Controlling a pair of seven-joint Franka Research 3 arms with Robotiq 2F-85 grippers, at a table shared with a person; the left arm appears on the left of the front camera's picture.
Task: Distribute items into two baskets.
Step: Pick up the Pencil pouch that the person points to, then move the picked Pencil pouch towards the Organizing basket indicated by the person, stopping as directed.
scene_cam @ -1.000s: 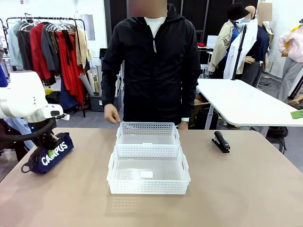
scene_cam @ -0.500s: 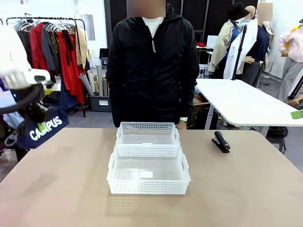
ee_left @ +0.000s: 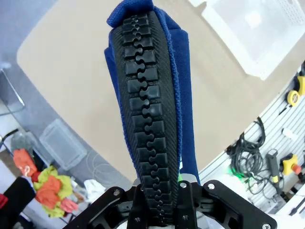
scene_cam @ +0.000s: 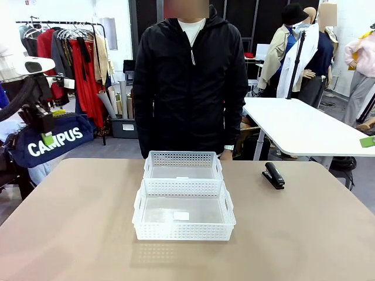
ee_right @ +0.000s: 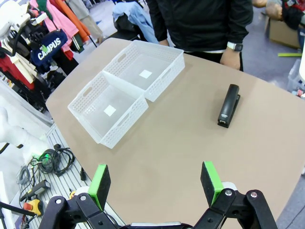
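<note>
My left gripper (scene_cam: 44,133) is shut on the navy "CAMPUS" pouch (scene_cam: 55,144), which hangs high in the air beyond the table's left edge. In the left wrist view the pouch's black zip (ee_left: 150,119) runs up from between the shut jaws. Two white mesh baskets sit end to end mid-table, one far and one near. The black stapler (scene_cam: 273,175) lies on the table right of them. My right gripper (ee_right: 155,183) hovers open above the table, with the stapler (ee_right: 228,105) ahead of it and the baskets (ee_right: 125,122) to its left.
A person in a black jacket stands at the table's far edge behind the baskets, hands low. The tan table (scene_cam: 304,240) has bare room on both sides of the baskets. Clothes racks and a white table (scene_cam: 293,126) stand beyond.
My left gripper has lifted the pouch from the table's left side up into the air. The person's hand has drawn back from the table edge. Baskets and stapler have not moved.
</note>
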